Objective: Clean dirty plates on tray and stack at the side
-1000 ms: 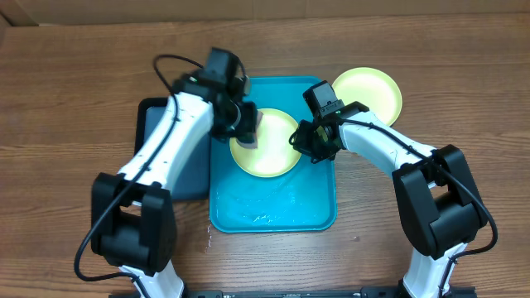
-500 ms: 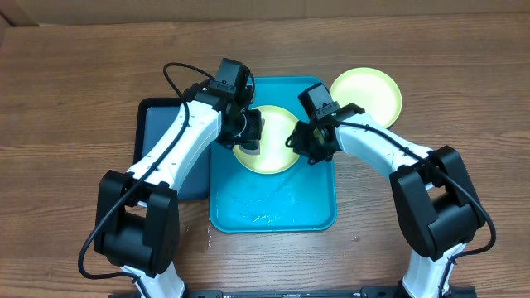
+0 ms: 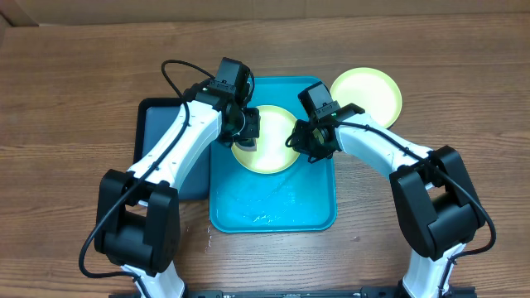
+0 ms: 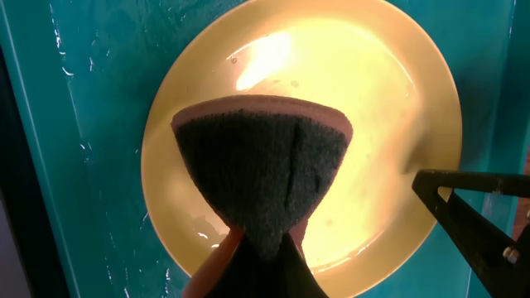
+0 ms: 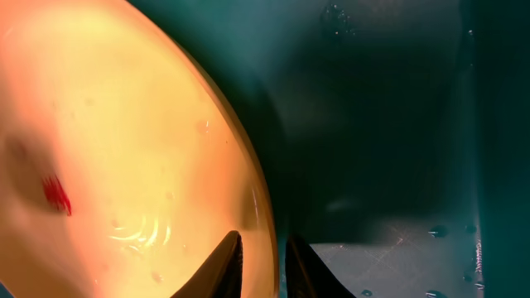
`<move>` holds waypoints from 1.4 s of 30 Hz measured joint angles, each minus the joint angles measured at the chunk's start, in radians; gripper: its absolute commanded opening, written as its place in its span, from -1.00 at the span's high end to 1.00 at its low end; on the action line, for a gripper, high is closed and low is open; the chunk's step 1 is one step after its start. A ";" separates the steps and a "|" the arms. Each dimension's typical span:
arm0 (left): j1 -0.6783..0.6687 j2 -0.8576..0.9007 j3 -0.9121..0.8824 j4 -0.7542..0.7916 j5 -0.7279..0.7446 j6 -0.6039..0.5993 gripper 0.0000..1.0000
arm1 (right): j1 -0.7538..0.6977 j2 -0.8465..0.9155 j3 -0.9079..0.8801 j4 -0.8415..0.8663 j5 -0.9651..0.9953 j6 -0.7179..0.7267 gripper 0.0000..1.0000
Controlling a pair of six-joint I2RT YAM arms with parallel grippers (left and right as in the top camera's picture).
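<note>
- The left end effector [image 4: 265, 275] is clamped on a dark grey scouring sponge with an orange-pink backing [image 4: 263, 165]. It holds the sponge over the round pale yellow-green plastic plate [image 4: 373, 124], which lies in the far half of the large bright teal rectangular plastic tray [image 3: 273, 207].
- The right end effector [image 5: 263, 248] stands astride that plate's right rim. Its fingers are slightly apart with a sliver of gap on each side, so as far as we can see it is not pinching. If scrubbing starts before it bites, we expect the plate to skate, because the tray looks wet.
- The small red-orange smear [image 5: 56, 194] shows only in the right wrist view. From the left wrist the sponge blocks much of the plate, so a stroke could miss the smear and leave it behind.
- Pressing near the rim rather than the middle could tip the plate up against the right fingers.
- A thin, wet rim is a poor hold. When the plate is lifted it may slip or swing, and it could land askew on the second pale yellow-green plate [image 3: 366, 93], which rests on the wooden tabletop [image 3: 74, 99] just beyond the tray's far right corner.
</note>
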 measured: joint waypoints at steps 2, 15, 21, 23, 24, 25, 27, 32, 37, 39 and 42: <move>0.000 0.005 0.000 0.003 0.000 0.000 0.92 | 0.000 0.000 0.000 -0.001 0.000 -0.008 0.62; 0.000 0.060 0.000 0.010 -0.037 0.000 0.92 | 0.000 0.000 0.000 -0.001 0.007 -0.086 0.63; 0.000 0.069 -0.001 0.013 -0.038 0.000 0.92 | 0.000 0.000 0.000 -0.010 0.007 -0.116 0.69; 0.000 0.070 -0.002 0.014 -0.038 0.000 0.92 | 0.000 0.000 0.000 -0.010 0.007 -0.121 0.69; 0.000 0.071 -0.002 0.015 -0.038 0.000 0.92 | 0.000 0.000 0.000 -0.010 0.007 -0.122 0.70; 0.000 0.071 -0.002 0.017 -0.040 0.000 0.92 | 0.000 0.000 0.000 -0.010 0.007 -0.124 0.70; 0.000 0.071 -0.002 0.019 -0.041 0.000 0.92 | 0.000 0.000 0.000 -0.010 0.007 -0.127 0.71; 0.000 0.071 -0.002 0.030 -0.041 0.000 0.92 | 0.000 0.000 0.000 -0.010 0.007 -0.127 0.70; -0.003 0.071 -0.002 0.033 -0.043 0.000 0.92 | 0.000 0.000 0.003 -0.013 0.007 -0.133 0.70; -0.005 0.071 -0.002 0.033 -0.045 0.000 0.92 | 0.000 0.000 0.004 -0.014 0.007 -0.137 0.70; -0.005 0.071 -0.002 0.034 -0.048 0.000 0.92 | 0.000 0.000 0.004 -0.018 0.007 -0.141 0.70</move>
